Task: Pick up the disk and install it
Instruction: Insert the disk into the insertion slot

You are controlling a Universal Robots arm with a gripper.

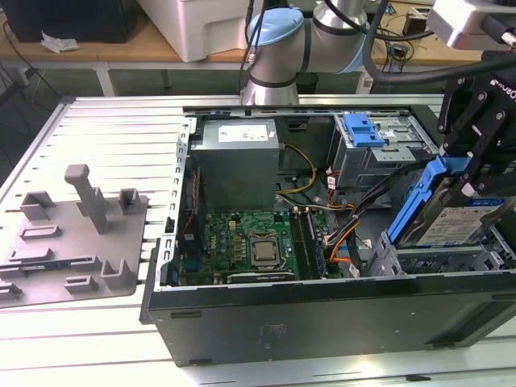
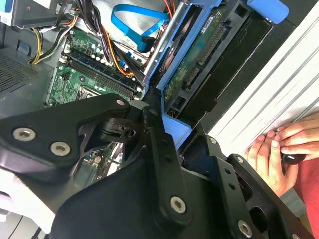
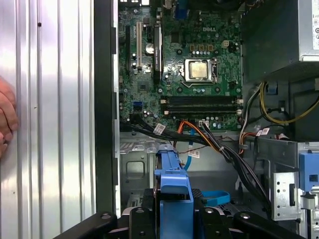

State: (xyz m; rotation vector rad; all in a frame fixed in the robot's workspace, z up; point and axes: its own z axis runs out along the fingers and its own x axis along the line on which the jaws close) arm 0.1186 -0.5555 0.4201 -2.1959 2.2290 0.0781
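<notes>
Evidently the pick-up is done and the installing is in hand. The tool is clenched on the disk, its black jointed fingers pinching the blue plastic carrier that frames it. In the exterior view the disk hangs tilted, one long edge raised, above the metal drive cage at the four o'clock corner of the open computer case. Whether it touches the cage I cannot tell. As I judge it, seating the disk calls for levelling it and lining the carrier's sides up with the cage, while staying clear of the cable bundle just beside it at nine o'clock.

The disk is a flat rectangle of silver metal with a white-and-blue label on one face. In the second wrist view its other face shows a green circuit board. Further out at nine o'clock lies the green motherboard, with the grey sheet-metal power box at twelve o'clock from it. The case stands on a ridged aluminium worktop, and a grey moulded fixture rests well apart at nine o'clock. A person's hand lies by the worktop, outside the case.
</notes>
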